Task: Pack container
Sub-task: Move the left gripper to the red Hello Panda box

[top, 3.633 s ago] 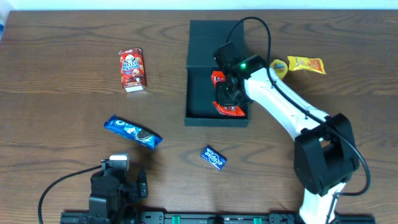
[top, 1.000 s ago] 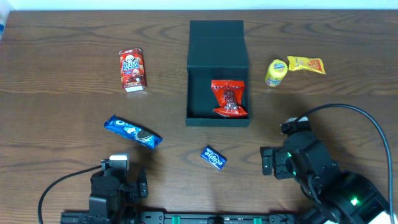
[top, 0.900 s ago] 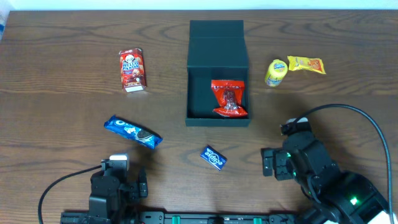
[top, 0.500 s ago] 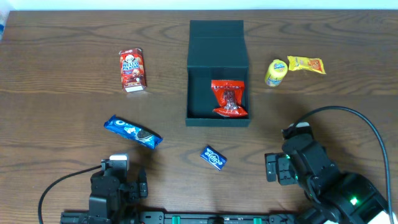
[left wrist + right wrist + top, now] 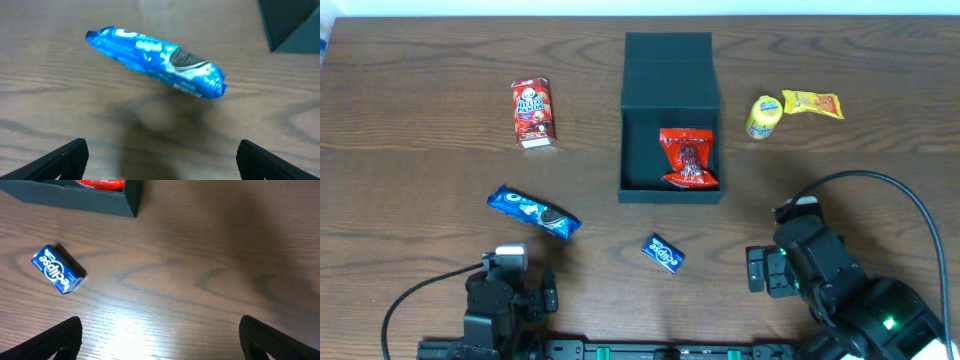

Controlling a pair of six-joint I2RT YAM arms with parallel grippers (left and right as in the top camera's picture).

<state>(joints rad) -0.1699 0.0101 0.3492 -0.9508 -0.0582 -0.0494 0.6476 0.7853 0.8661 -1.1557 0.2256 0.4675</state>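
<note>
Container near the middle of the far edge of the table, flap lid folded back and open. Inside, against the right wall, one red snack packet; rest of the floor bare.

Packing judged only just begun: one item in, five lying loose outside.
- Toward the far-left corner, well apart from the container: red Hello Panda box.
- Closer to the near edge on the left: blue Oreo packet, lying at a slant.
- Between the container's near wall and the near edge: small blue Eclipse gum box.
- Right of the container, by the far edge: small yellow tub, just beside an orange-yellow packet; touching or not, cannot tell.

Left gripper low by the near-left corner, fingers spread wide, nothing between them, Oreo packet straight ahead. Right gripper by the near-right corner, equally wide apart and empty, gum box ahead to its left, container wall beyond.

Closing the lid presumably last.
</note>
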